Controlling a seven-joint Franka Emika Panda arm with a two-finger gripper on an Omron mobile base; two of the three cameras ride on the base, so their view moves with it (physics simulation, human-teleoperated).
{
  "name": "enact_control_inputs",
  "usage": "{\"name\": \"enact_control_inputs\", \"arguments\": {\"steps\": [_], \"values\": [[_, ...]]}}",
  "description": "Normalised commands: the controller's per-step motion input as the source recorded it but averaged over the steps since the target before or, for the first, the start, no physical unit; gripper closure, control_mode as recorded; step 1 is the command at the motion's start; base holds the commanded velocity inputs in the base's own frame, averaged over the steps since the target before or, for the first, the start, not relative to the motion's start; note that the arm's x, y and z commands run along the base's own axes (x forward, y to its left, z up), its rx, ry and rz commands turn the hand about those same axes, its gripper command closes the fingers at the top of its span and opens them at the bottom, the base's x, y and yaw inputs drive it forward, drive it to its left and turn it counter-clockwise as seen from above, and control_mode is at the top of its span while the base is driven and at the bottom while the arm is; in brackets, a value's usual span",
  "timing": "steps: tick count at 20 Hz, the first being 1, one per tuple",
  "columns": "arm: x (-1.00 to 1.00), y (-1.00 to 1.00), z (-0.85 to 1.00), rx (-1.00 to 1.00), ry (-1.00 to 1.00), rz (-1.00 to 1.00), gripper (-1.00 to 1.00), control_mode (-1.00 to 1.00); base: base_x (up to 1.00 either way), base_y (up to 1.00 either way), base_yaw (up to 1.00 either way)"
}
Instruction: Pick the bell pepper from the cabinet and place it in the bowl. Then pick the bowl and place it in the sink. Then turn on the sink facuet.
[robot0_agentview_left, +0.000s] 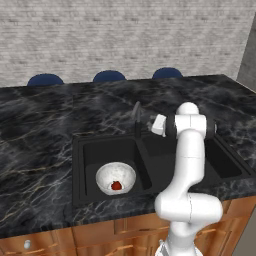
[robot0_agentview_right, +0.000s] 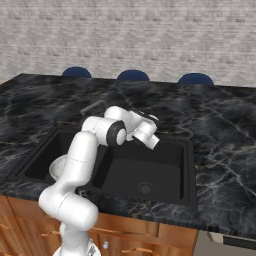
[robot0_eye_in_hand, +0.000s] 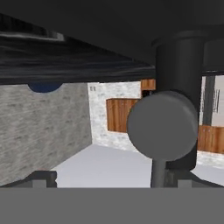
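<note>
Close against the hand camera sits the round grey lever knob of the sink facuet (robot0_eye_in_hand: 162, 127), hiding much behind it. The hand (robot0_agentview_left: 156, 125) is spread, not pressed together. Left basin of the sink (robot0_agentview_left: 80, 165) holds the bowl (robot0_agentview_left: 107, 175) with the bell pepper (robot0_agentview_left: 116, 185) inside; the arm partly covers the bowl in the right base view.

The white arm bends over the black sink (robot0_agentview_right: 165, 172) at mid-frame, its gripper (robot0_agentview_right: 148, 120) beside the faucet (robot0_agentview_right: 93, 107). The bowl (robot0_agentview_right: 57, 167) peeks out at left, behind the arm.
</note>
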Motion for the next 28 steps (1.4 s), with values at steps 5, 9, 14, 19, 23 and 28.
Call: {"name": "enact_control_inputs", "arguments": {"steps": [5, 9, 14, 19, 23, 28], "values": [[0.19, 0.03, -0.02, -0.03, 0.06, -0.05, -1.0, -1.0, 0.0, 0.0, 0.0], [0.27, 0.0, -0.01, -0.04, 0.14, -0.14, -1.0, -1.0, 0.0, 0.0, 0.0], [0.19, 0.0, -0.16, -0.09, 0.17, -0.16, -1.0, -1.0, 0.0, 0.0, 0.0], [0.02, -0.01, -0.03, -0.07, 0.12, -0.17, -1.0, -1.0, 0.0, 0.0, 0.0], [0.0, -0.17, 0.0, 0.0, 0.1, -0.15, 1.0, -1.0, 0.0, 0.0, 0.0], [0.0, -0.43, -0.05, 0.0, 0.11, -0.13, 1.0, -1.0, 0.0, 0.0, 0.0]]}}
